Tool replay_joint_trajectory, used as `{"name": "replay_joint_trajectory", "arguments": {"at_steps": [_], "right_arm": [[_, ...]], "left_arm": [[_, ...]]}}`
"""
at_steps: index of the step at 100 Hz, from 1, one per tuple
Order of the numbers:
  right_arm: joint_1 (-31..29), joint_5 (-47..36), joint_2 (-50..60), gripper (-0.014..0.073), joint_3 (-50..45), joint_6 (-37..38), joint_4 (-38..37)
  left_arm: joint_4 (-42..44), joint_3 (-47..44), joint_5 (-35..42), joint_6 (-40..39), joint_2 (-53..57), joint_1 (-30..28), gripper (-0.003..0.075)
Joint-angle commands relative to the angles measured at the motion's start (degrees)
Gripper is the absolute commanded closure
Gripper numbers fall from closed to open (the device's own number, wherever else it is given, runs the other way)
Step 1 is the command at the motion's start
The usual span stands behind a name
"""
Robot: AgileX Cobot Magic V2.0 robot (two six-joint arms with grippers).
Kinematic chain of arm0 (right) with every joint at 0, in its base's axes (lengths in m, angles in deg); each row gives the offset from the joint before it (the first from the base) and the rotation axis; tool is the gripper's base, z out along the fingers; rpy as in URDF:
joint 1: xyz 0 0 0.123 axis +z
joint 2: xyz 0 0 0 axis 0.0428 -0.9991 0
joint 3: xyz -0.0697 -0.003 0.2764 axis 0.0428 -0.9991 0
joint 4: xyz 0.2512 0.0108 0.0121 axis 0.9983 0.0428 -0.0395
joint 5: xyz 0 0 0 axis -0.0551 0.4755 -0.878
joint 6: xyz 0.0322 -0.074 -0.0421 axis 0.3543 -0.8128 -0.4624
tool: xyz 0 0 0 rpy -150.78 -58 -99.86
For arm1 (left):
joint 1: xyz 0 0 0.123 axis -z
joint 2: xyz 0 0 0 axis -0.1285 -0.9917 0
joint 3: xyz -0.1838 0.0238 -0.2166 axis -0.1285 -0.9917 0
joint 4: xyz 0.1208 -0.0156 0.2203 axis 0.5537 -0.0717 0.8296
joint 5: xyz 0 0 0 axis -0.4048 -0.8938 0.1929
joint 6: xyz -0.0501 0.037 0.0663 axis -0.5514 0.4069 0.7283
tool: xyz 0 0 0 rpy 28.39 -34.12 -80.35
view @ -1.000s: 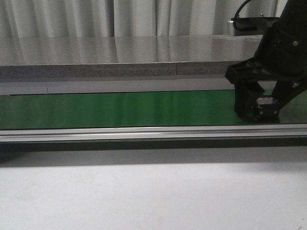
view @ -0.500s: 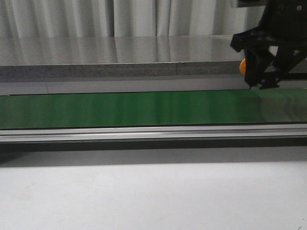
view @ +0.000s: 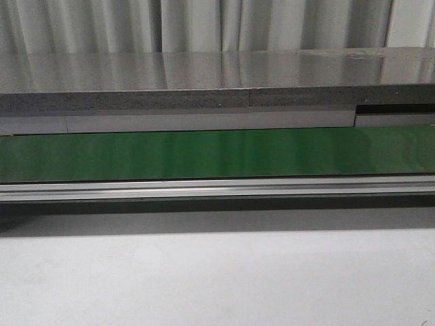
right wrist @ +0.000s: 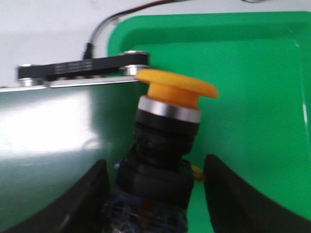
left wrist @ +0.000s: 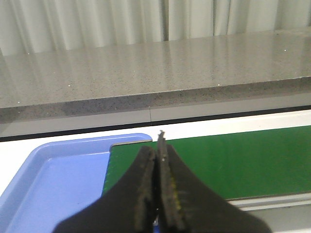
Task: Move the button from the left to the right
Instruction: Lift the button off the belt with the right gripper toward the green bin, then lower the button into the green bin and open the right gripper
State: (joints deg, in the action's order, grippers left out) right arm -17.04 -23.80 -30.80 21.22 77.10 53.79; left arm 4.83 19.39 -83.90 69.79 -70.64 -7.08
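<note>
The button, with a yellow-orange mushroom cap, a silver ring and a black body with bluish marks, shows only in the right wrist view. My right gripper is shut on its lower body and holds it in the air, where the green belt ends and a green tray begins. In the left wrist view my left gripper is shut with nothing in it, above the other end of the belt. The front view shows neither gripper nor the button, only the bare belt.
A blue tray lies beside the belt's end under my left gripper. A black bracket with silver bolts and a cable sit at the belt's end by the green tray. A grey stone counter runs behind the belt, curtains beyond it.
My right arm lifted the button off the belt's right end, rose, and left the front view at the upper right. The belt there is now bare.
</note>
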Motion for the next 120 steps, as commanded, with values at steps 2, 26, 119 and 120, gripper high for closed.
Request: {"name": "replay_joint_trajectory", "arguments": {"at_steps": [2, 26, 119, 120], "right_arm": [[-4.0, -3.3, 1.4, 0.0445, 2.0, -0.7, -1.1], [-7.3, -3.9, -2.9, 0.0445, 2.0, -0.9, -1.1], [-7.3, -3.2, -11.3, 0.0119, 1.9, -1.1, 1.5], [-7.3, -3.1, -11.3, 0.0114, 1.9, -1.1, 1.5]], "left_arm": [[-0.7, 1.6, 4.6, -0.1, -0.4, 0.5, 0.0741], [-0.7, 1.6, 4.6, -0.1, -0.4, 0.5, 0.0741], [-0.7, 1.6, 4.6, -0.1, -0.4, 0.5, 0.0741], [-0.7, 1.6, 4.6, -0.1, -0.4, 0.5, 0.0741]]}}
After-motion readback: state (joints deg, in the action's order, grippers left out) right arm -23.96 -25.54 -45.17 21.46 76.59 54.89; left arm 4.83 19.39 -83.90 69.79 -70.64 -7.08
